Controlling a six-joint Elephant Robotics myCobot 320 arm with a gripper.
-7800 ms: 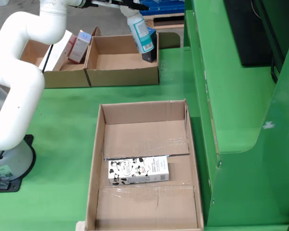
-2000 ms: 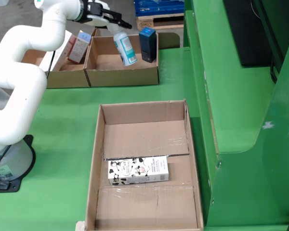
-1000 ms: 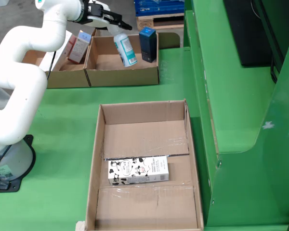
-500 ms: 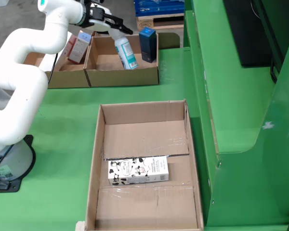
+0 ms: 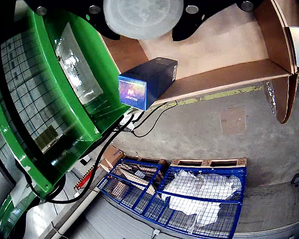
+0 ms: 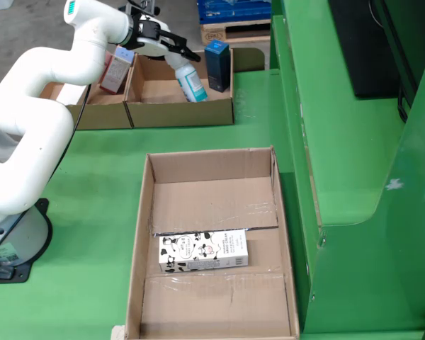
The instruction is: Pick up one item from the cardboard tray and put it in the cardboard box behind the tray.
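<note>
Legible text on the dark blue carton

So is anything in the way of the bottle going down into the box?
Nothing visible is. The bottle, held at its top by the gripper, hangs tilted over the bare floor of the box. The dark blue carton stands to its right in the fixed view, close beside it but not underneath.

bright, even overhead light, soft shadows; fisheye bending at wrist-view edges (near bottle blurred, glare on plastic).
</note>
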